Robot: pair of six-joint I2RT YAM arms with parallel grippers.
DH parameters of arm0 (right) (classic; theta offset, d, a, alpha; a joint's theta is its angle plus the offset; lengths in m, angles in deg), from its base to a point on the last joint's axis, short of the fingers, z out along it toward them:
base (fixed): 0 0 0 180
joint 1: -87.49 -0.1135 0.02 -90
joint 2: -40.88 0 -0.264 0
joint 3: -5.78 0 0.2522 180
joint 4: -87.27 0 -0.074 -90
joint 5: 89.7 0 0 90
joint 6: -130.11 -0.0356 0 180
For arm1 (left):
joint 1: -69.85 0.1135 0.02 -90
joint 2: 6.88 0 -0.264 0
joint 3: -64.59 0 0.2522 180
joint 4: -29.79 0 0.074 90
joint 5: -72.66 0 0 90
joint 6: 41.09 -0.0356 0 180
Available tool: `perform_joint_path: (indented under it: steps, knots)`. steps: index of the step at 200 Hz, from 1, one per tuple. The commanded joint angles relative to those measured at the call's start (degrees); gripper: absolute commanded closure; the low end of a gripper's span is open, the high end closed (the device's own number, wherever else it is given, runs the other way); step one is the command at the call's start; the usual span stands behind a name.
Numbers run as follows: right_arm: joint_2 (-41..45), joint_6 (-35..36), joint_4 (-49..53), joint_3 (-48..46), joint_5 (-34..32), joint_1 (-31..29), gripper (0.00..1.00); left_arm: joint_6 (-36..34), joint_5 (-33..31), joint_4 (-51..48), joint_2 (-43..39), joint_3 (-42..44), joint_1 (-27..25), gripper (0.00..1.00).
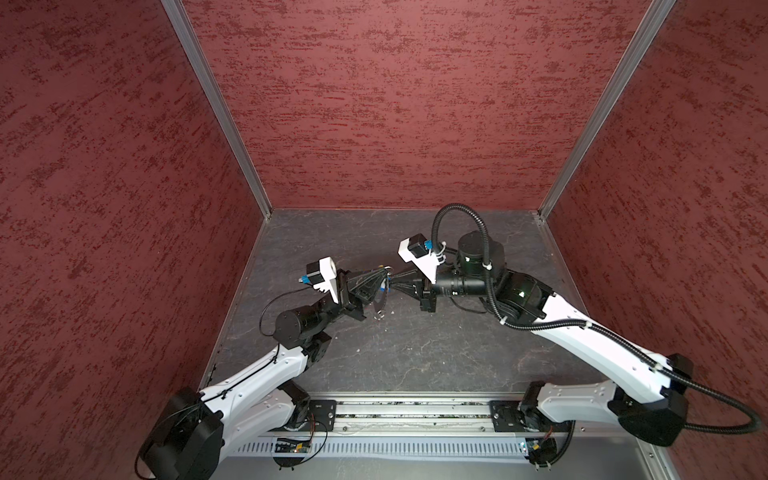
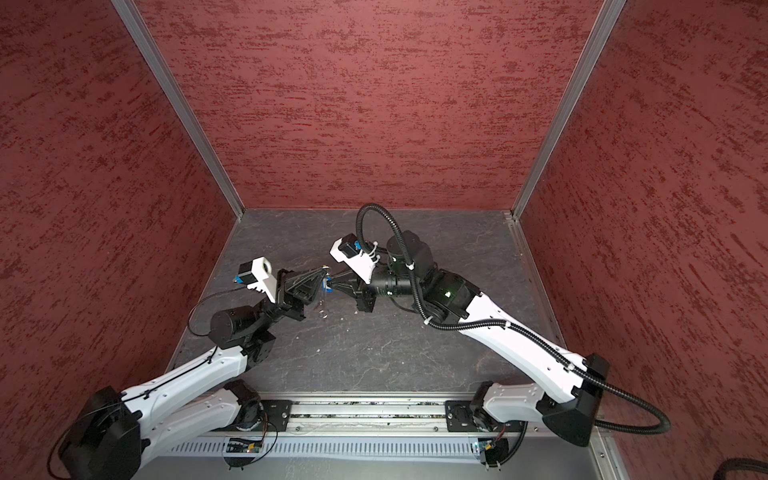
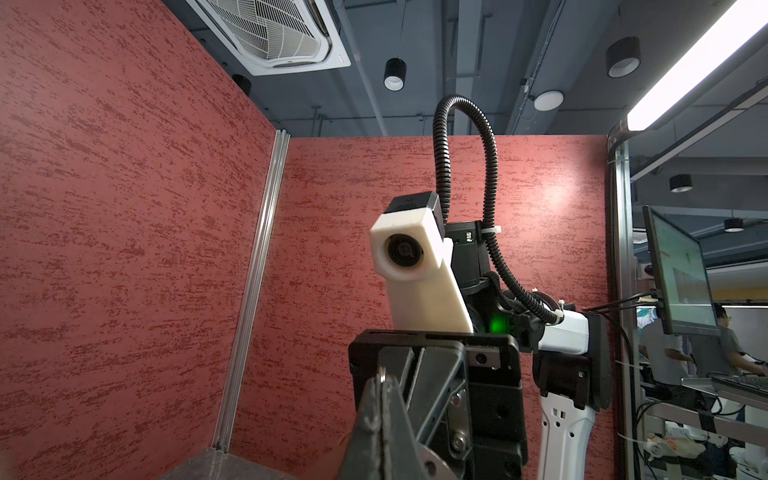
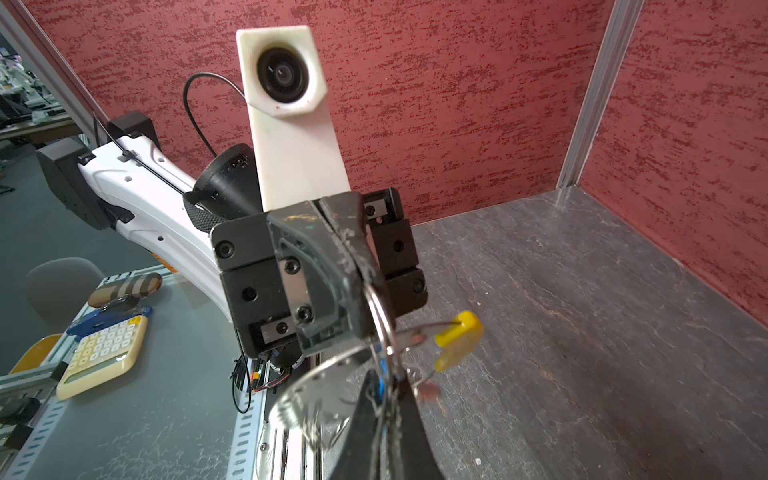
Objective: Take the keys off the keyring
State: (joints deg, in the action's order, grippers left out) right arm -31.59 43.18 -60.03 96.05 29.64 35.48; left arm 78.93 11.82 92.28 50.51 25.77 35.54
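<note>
Both grippers meet tip to tip above the middle of the table. My left gripper (image 1: pixel 385 272) (image 3: pixel 382 386) is shut on a thin silvery wire of the keyring (image 1: pixel 380 301) (image 2: pixel 322 309), which hangs below it. In the right wrist view the keyring's wire loop (image 4: pixel 291 395) and its yellow segment (image 4: pixel 457 340) hang under the left gripper (image 4: pixel 365 277). My right gripper (image 1: pixel 394 279) (image 4: pixel 384 376) is shut on the blue tag (image 4: pixel 379 385) of one of the keys. A blurred reddish piece (image 4: pixel 428 390) hangs beside it. The key blades are not clear.
Red textured walls with metal corner posts (image 1: pixel 216 108) close in the dark slate table (image 1: pixel 415 345) on three sides. A metal rail (image 1: pixel 411 411) runs along the front edge. A cream calculator (image 4: pixel 104 357) lies outside the cell.
</note>
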Motion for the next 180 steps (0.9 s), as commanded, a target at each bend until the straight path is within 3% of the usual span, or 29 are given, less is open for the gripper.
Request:
perform_joint_path:
  steps: [1,70,106,152,180]
  knots:
    - [0.65,3.30,-4.14,2.20,2.60,-2.21,1.00,1.34,3.09,-3.61,1.20,1.16,0.22,1.00]
    - [0.83,7.09,-3.26,4.97,1.33,-3.43,1.00,0.83,4.23,-6.88,0.58,0.95,0.26,1.00]
    - [-2.43,9.99,2.03,8.97,3.11,-6.05,1.00,0.65,4.09,-8.35,-0.55,0.94,0.37,1.00]
    - [-2.70,9.65,2.59,7.46,-3.50,-6.97,1.00,0.98,4.24,-8.91,-1.55,1.15,0.62,1.00]
    - [-0.04,8.37,2.37,4.50,-7.26,-6.16,1.00,-1.59,3.53,-16.63,-6.19,0.30,0.73,1.00]
